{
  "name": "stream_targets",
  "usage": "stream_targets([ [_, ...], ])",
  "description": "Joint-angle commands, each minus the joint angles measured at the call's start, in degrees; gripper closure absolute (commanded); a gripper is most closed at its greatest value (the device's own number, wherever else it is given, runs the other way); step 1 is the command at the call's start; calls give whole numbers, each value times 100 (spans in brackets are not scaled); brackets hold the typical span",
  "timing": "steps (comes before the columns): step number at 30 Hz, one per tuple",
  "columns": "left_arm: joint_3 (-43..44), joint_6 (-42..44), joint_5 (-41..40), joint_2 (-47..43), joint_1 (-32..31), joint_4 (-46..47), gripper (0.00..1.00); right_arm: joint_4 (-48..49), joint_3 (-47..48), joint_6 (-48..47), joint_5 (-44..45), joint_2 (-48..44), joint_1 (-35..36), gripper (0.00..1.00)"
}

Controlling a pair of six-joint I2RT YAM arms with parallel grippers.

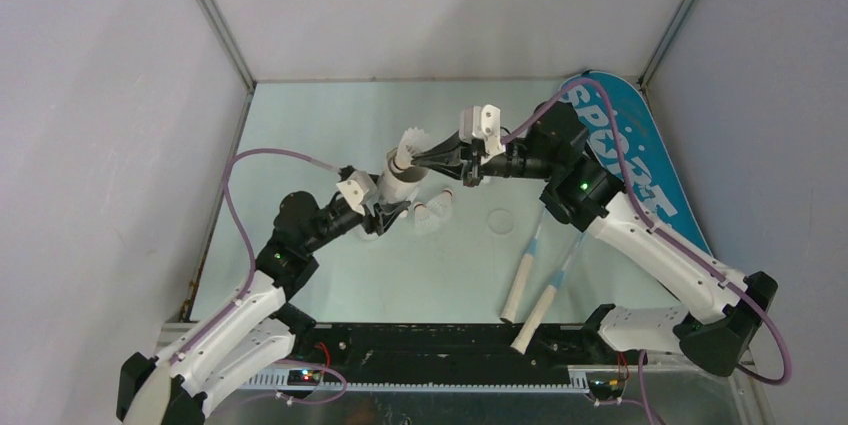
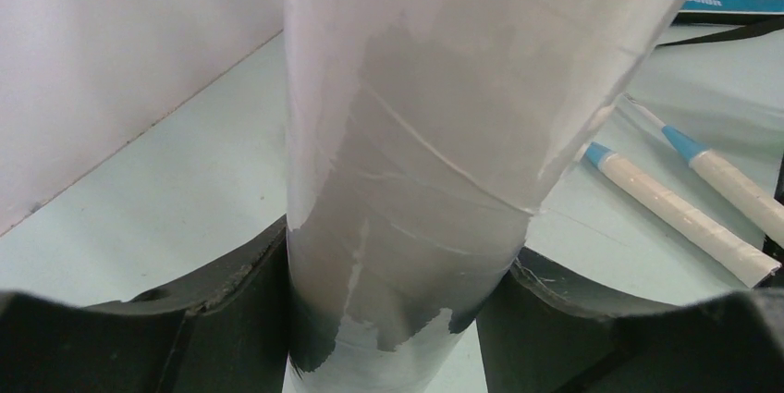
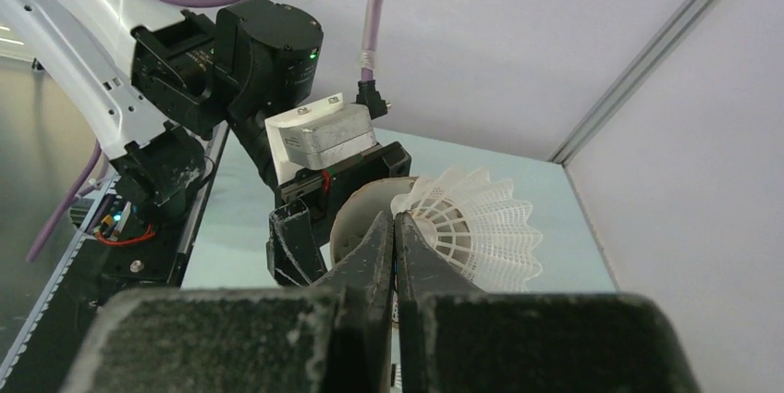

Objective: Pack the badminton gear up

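Badminton gear is listed left to right, with the tube (image 1: pixel 400 180) (long, white) as the reference. The left gripper (image 1: pixel 388 210) is clamped around the tube's lower end, both fingers pressed to its wall, holding it tilted.

At the tube's open mouth sits one shuttlecock (image 3: pixel 481 227), its skirt pinched between the closed fingers of the right gripper (image 3: pixel 395 236). The skirt flares outside the mouth. Whether the nose is inside cannot be told, and the tube's interior is not visible.

Just right of the tube, loose shuttlecocks (image 1: pixel 433 213) lie on the table (image 1: pixel 330 145) (count unclear). Further right lie two rackets (image 1: pixel 522 285), cream handles toward the near edge, heads hidden under the right arm (image 1: pixel 650 245). Far right of the tube lies the blue bag (image 1: pixel 640 160); its contents cannot be seen.

Writing: the tube bears black letters ending in "WAY", cut off in the left wrist view. The bag reads "SPORT".
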Motion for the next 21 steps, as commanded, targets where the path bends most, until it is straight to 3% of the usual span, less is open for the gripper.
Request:
stream_targets([
  [1, -158, -198, 170, 76, 18, -864, 36, -713, 602, -323, -99, 162, 90, 100],
  [16, -282, -182, 229, -152, 18, -825, 35, -1935, 1475, 52, 345, 1000, 394, 98],
  [21, -232, -200, 213, -160, 18, -928, 35, -2574, 2062, 77, 821, 1459, 559, 87],
])
